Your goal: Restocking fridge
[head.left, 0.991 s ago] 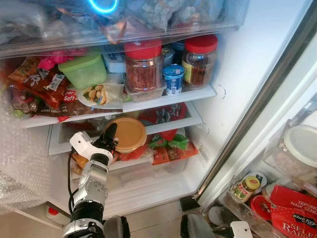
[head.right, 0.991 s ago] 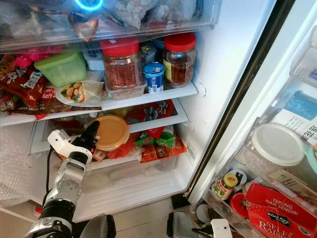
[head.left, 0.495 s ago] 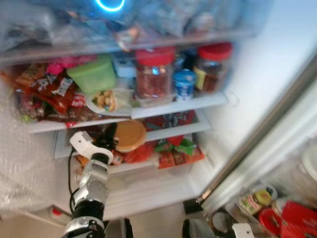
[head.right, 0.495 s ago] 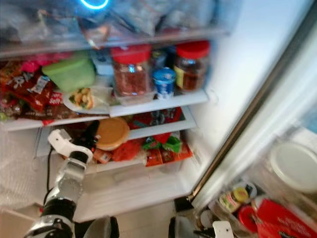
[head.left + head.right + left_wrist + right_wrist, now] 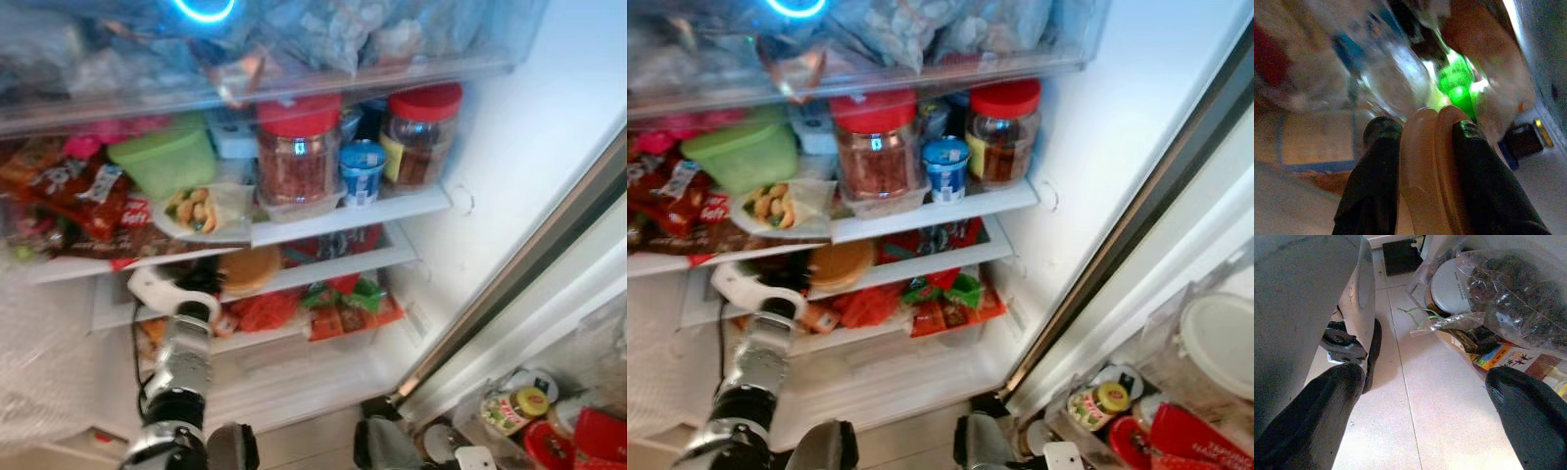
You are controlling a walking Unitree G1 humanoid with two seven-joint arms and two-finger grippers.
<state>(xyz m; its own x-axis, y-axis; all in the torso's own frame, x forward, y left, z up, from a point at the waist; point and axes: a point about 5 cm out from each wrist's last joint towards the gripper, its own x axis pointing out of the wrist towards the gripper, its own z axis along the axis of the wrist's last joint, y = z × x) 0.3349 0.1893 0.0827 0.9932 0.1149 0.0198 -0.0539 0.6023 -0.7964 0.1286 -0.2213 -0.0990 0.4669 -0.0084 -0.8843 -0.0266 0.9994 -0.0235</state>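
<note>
1. Compared with a second ago, the left hand (image 5: 201, 282) has pushed deeper under the middle shelf (image 5: 323, 262), carrying the tan-lidded container (image 5: 247, 268) further in, so less of its lid shows; the camera has also shifted.
2. Seen from the left wrist, the two black fingers (image 5: 1376, 181) pinch the container's tan rim (image 5: 1430, 166) edge-on, one on each side.
3. Judging by its look, the container is a stiff, round, shallow plastic tub. It seems light to moderate in weight, smooth and a little slippery at the lid, so the rim is the sensible place to hold it.
4. It is held at the left part of the shelf right under the middle shelf, one level above the red and green snack packets (image 5: 338, 299).
5. A soft red packet lies on the same shelf and could snag or crumple as the tub slides.
6. On the shelf above stand two red-lidded jars (image 5: 297, 147), a small blue cup (image 5: 361, 171), a green tub (image 5: 165, 162) and a wrapped plate of food (image 5: 201, 208).
7. The right hand (image 5: 1420, 411) hangs spread over the tiled floor (image 5: 1440, 401), near bags of groceries (image 5: 1508, 298).
</note>
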